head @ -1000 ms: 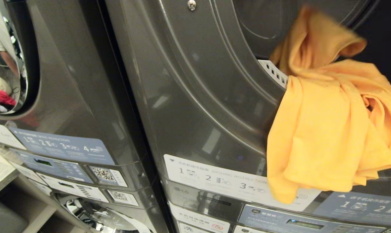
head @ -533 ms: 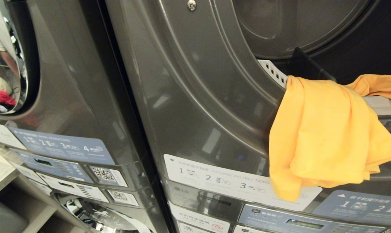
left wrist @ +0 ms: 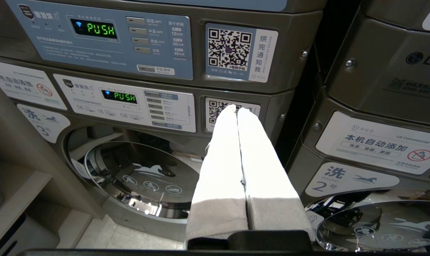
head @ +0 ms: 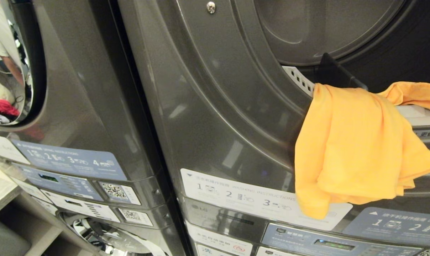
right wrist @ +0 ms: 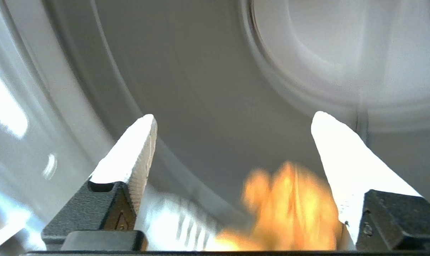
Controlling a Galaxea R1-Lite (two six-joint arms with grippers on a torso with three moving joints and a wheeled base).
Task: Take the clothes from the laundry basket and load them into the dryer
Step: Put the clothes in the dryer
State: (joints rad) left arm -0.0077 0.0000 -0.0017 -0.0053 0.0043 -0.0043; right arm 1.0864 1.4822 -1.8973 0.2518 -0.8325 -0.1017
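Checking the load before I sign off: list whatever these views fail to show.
- Yellow garment: its far end runs past the head view's right edge, so how much lies inside the dryer is unknown.
- Right gripper, open: absent from the head view; its wrist view blurs the cloth.
- Laundry basket: in no view.
- Left gripper, shut: only in its wrist view.

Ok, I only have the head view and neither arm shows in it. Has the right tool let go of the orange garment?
Observer: Yes. The right tool stands wide open, with the blurred orange garment low between its fingers, not pinched.
Operator: Where does it point?
Observer: Into the pale dryer drum.
Operator: And the left tool?
Observer: The left tool is shut and empty, facing the lower washer's control panel, whose display reads PUSH.
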